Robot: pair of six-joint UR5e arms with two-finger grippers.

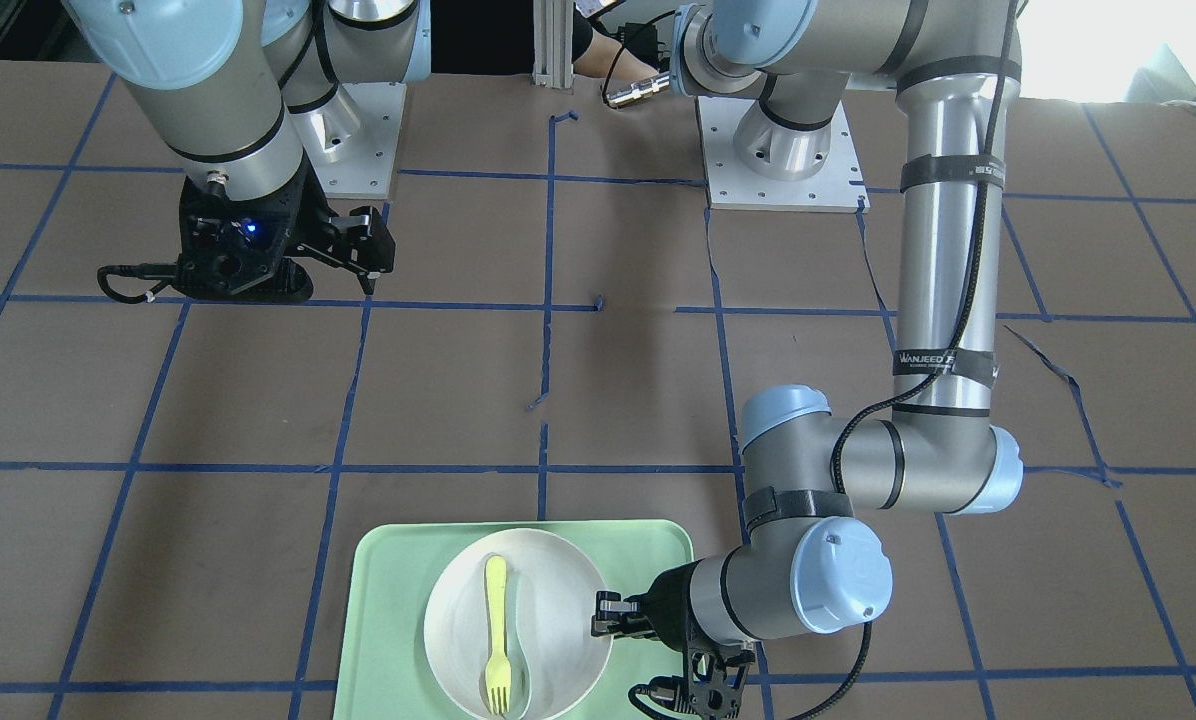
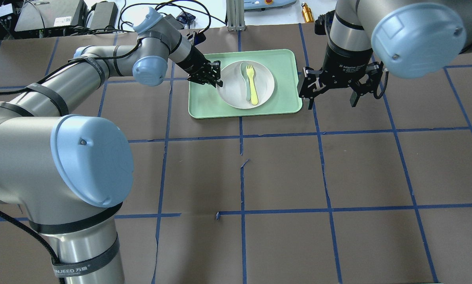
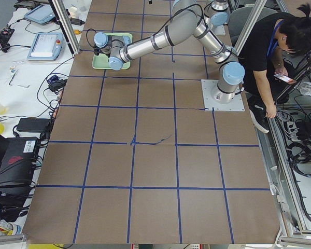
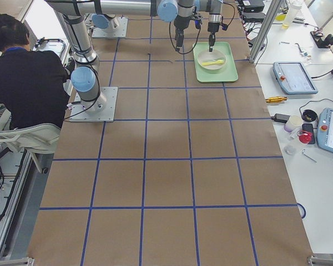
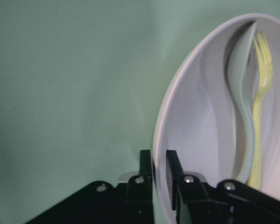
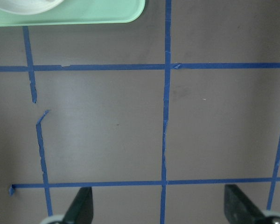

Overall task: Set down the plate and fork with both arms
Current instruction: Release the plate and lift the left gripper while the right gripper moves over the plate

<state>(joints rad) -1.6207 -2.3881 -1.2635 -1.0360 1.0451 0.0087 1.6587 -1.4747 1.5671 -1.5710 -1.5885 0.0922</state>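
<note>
Letting go of the near-left rim of the plate (image 2: 232, 87) is the step in hand, as far as I can judge: the left gripper (image 2: 216, 79) has reached across to the mint-green tray (image 2: 204, 107) at the far side of the worktop (image 2: 279, 177). The left wrist view shows one finger inside the raised rim and the other outside it, drawn nearly together with the rim between them, but it is opening to release the plate. The plate lies flat in the middle of the tray. The pale yellow fork (image 2: 252, 85) lies inside it with its tines pointing away from the robot, close alongside a grey-green spoon (image 2: 245, 81). The right gripper (image 2: 331, 101) hangs just off the tray's right edge over bare worktop, fingers spread wide apart and holding nothing. The next move probably calls for backing the left gripper away while keeping the plate level, since a tug on one edge could let it tip and slide the cutlery. The right arm must then come in over the plate and pick out the fork, not the spoon touching it.
</note>
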